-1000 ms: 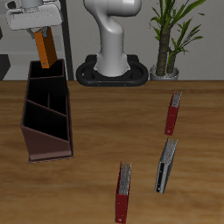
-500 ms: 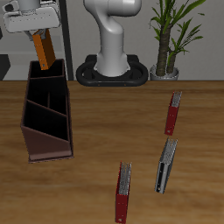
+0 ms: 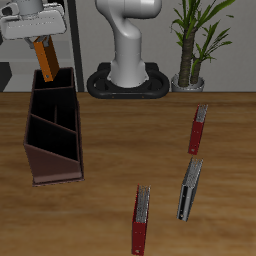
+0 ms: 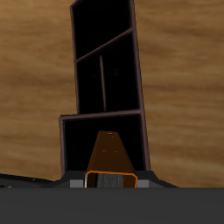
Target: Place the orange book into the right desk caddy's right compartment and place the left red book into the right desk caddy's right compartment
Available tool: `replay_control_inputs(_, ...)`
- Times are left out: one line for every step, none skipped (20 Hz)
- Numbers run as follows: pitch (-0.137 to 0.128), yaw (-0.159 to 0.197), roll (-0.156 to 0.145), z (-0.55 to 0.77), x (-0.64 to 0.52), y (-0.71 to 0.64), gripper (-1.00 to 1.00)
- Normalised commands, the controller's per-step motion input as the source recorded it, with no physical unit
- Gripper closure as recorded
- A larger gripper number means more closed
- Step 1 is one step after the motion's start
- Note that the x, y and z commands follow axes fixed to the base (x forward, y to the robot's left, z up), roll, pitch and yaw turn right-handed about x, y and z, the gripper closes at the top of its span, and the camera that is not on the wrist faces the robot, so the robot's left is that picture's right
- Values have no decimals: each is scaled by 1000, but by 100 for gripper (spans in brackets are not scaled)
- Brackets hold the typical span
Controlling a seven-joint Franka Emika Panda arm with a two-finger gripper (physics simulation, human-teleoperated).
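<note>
None of the orange book (image 3: 47, 57) caddy-hidden

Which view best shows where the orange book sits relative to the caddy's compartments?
The wrist view: the orange book hangs over the end compartment of the right desk caddy. The exterior view shows the book slanting under the gripper at the caddy's far end.

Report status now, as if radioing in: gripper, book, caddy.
Gripper shut on orange book, held upright. Book's lower end dips into right desk caddy, rearmost compartment. Nothing blocking.

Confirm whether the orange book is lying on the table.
No, the orange book is held upright above the right desk caddy.
</note>
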Motion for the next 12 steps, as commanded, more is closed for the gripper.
replay_control_inputs(14, 16, 2, 47, -44, 27, 100)
replay_control_inputs(-43, 127, 4, 30, -42, 71, 100)
replay_control_inputs(-83, 253, -21, 85, -30, 59, 100)
replay_control_inputs(0, 0, 0, -4, 4, 45, 100)
replay_control_inputs(60, -102, 26, -23, 20, 7, 100)
replay_control_inputs(-7, 129, -33, 21, 28, -63, 100)
replay_control_inputs(-50, 202, -5, -24, 36, 14, 100)
replay_control_inputs(106, -96, -12, -119, 124, -140, 100)
replay_control_inputs(-36, 275, -42, -104, 63, -26, 100)
replay_control_inputs(2, 35, -11, -1, 37, -142, 100)
replay_control_inputs(-11, 57, -67, -30, -7, -109, 100)
replay_control_inputs(47, -31, 20, 2, 23, -169, 100)
